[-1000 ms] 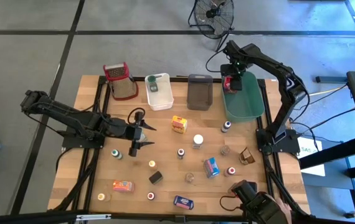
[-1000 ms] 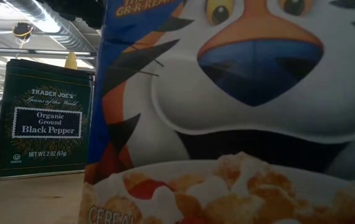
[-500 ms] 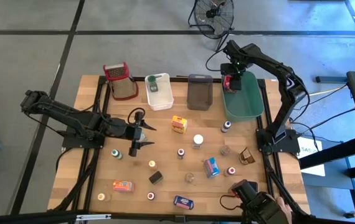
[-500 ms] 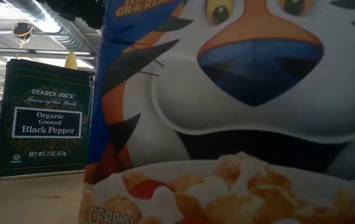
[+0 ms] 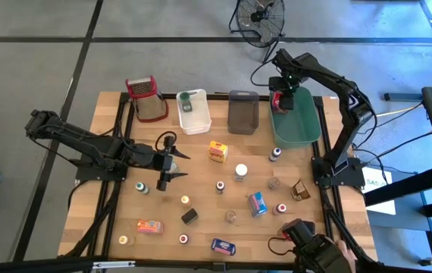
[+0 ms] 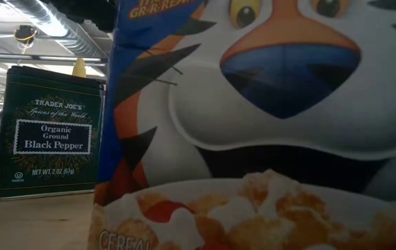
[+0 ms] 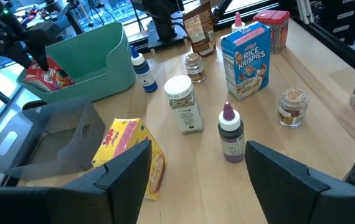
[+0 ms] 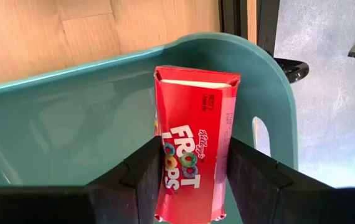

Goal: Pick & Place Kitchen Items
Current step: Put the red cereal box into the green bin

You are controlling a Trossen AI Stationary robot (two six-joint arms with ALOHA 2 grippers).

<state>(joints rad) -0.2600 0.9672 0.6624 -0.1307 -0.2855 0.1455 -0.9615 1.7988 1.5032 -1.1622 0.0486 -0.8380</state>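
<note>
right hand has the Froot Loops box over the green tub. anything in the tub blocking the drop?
Nothing visible. The right hand is shut on the Froot Loops box above the green tub, and the tub's inside, as far as the right wrist view shows it, is bare under and around the box. The left hand waits open, far off over the table.

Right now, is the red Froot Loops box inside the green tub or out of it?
Inside. The red Froot Loops box, between the right gripper fingers, is within the green tub's walls.
</note>
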